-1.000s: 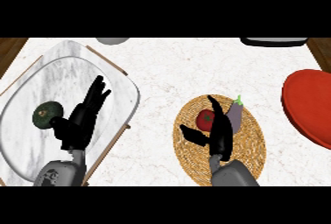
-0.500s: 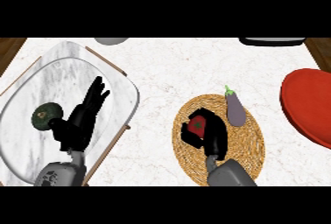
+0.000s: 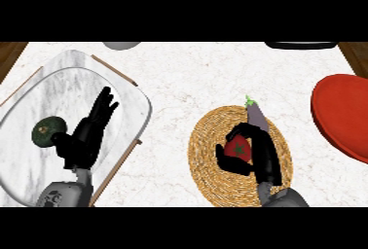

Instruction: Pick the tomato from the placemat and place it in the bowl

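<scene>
A red tomato (image 3: pixel 238 148) with a green stem lies on the round woven placemat (image 3: pixel 208 165) right of centre. My right hand (image 3: pixel 260 153) is curled round it, thumb on its left and fingers on its right, hiding part of it. The red bowl (image 3: pixel 345 114) sits at the right edge, partly cut off. My left hand (image 3: pixel 86 133) rests open, fingers up, over the marble tray at the left.
A purple eggplant (image 3: pixel 257 116) lies on the placemat's far edge, just beyond my right hand. A dark green avocado (image 3: pixel 49 131) sits on the marble tray (image 3: pixel 43 97). A grey dish (image 3: pixel 120 45) and a black item (image 3: pixel 300 44) show at the far edge.
My right hand has shifted right, toward the eggplant, with its fingers still round the tomato. The eggplant is now partly covered. The left hand has not moved.
</scene>
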Available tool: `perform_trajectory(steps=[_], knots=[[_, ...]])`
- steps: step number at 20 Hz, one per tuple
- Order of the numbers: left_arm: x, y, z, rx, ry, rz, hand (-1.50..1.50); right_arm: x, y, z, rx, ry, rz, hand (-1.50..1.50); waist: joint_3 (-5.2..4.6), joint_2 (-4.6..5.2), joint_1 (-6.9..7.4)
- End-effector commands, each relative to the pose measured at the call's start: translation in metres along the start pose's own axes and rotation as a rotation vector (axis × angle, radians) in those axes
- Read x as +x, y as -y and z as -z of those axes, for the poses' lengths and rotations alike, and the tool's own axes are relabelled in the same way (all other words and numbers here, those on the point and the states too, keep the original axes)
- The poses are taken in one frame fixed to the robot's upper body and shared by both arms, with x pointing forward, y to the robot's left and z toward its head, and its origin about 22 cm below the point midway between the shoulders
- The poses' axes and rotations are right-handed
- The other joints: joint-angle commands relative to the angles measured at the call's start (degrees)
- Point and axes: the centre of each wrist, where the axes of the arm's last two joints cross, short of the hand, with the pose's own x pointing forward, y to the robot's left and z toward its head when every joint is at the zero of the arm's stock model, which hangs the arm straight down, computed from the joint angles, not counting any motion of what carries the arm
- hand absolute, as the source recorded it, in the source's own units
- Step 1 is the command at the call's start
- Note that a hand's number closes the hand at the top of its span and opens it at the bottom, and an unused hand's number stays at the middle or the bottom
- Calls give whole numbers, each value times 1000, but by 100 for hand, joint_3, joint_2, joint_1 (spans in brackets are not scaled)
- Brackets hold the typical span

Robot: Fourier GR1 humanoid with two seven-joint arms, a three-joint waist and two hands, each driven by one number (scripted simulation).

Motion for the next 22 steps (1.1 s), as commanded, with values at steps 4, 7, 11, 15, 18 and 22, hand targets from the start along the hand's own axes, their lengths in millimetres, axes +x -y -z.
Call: perform_trajectory(steps=[4,7,11,15,18,22], knots=[[1,0,-4,6,3,-3,0,23,49,-27,-105,284,65,150,4,-12,-40],[3,8,4,-14,11,-14,0,52,64,-23,-194,358,-15,150,-2,-5,-28],[16,7,5,5,10,-7,0,78,81,-37,-298,364,-106,150,0,-8,2],[3,10,-1,0,3,-4,0,124,110,-47,-381,312,-148,150,-4,-6,15],[13,7,8,5,15,13,0,146,121,-31,-397,263,-183,150,1,11,51],[0,12,13,-26,15,8,0,189,145,-29,-449,241,-168,150,-3,16,53]])
